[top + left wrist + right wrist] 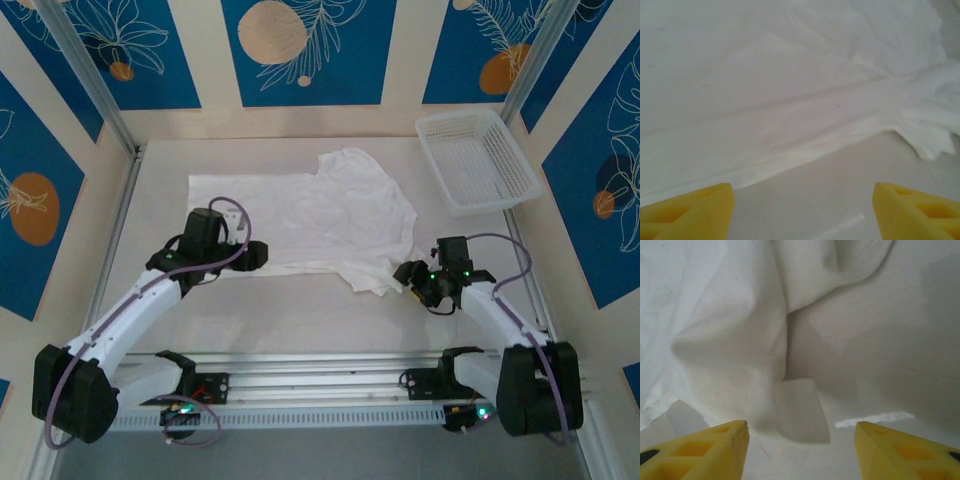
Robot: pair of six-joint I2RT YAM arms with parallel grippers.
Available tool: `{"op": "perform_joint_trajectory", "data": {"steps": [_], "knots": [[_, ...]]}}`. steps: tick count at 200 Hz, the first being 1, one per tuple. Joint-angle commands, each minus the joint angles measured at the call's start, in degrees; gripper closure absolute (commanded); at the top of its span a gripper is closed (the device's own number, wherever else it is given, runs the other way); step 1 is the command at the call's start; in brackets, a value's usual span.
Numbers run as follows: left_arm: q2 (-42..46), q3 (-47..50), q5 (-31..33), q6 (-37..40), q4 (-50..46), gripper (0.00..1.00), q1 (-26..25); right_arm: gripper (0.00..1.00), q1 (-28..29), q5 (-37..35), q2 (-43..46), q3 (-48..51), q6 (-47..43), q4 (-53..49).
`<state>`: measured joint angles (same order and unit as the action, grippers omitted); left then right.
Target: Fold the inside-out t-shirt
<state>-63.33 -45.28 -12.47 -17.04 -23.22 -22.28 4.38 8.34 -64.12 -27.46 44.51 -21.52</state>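
Robotics lab test cell. A white table (300, 320) is boxed in by cream wall panels (205, 60) carrying blue leaf-print posters (300, 50) and by aluminium corner posts (90, 80). A left arm (135, 305) and a right arm (505, 325) are bolted to a slotted metal rail (320, 385) at the near edge.

The left arm stretches forward and inward from its base, the left tool (258, 255) held well above the table and pointing right, yellow jaws spread wide. The right arm bends inward, the right tool (410, 275) pointing left, jaws parted
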Motion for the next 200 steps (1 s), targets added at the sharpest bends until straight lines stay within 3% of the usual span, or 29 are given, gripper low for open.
{"op": "perform_joint_trajectory", "data": {"steps": [1,40,64,84,147,154,164,168,182,200], "knots": [[-0.8,-1.0,-6.6,5.2,-1.9,0.25,-0.6,0.48,1.3,5.2,-4.5,0.1,-1.5,7.1],[1.0,0.3,-2.7,3.8,-1.8,0.22,-0.6,1.00,6.3,3.8,-2.8,-3.2,4.4,6.0],[1.2,1.4,-1.7,2.5,-1.3,0.21,-0.6,1.00,9.1,3.0,0.5,-5.9,11.7,6.0],[0.8,2.3,-0.8,1.5,-0.5,0.21,-0.6,1.00,10.5,2.6,-2.9,-12.0,18.9,6.9],[0.2,3.1,-2.5,-1.3,1.1,0.20,-0.7,1.00,7.8,-1.1,-40.1,-52.0,23.8,0.2],[0.8,3.5,-2.6,-1.6,1.2,0.20,-0.7,0.90,7.0,0.0,-43.8,-55.8,23.8,-0.9],[1.6,4.3,-2.5,-2.1,1.4,0.20,-0.7,0.62,6.0,1.9,-48.1,-61.0,22.8,-3.6],[1.9,4.6,-2.6,-2.3,1.4,0.20,-0.7,0.55,5.7,2.5,-49.5,-62.9,22.5,-5.7],[2.9,5.6,-2.6,-2.6,1.2,0.20,-0.7,0.50,4.8,4.9,-50.8,-64.3,20.0,-8.0],[3.7,7.2,-2.0,-2.9,1.4,0.20,-0.7,0.46,3.9,4.3,-45.3,-56.6,18.3,-5.2]]}}
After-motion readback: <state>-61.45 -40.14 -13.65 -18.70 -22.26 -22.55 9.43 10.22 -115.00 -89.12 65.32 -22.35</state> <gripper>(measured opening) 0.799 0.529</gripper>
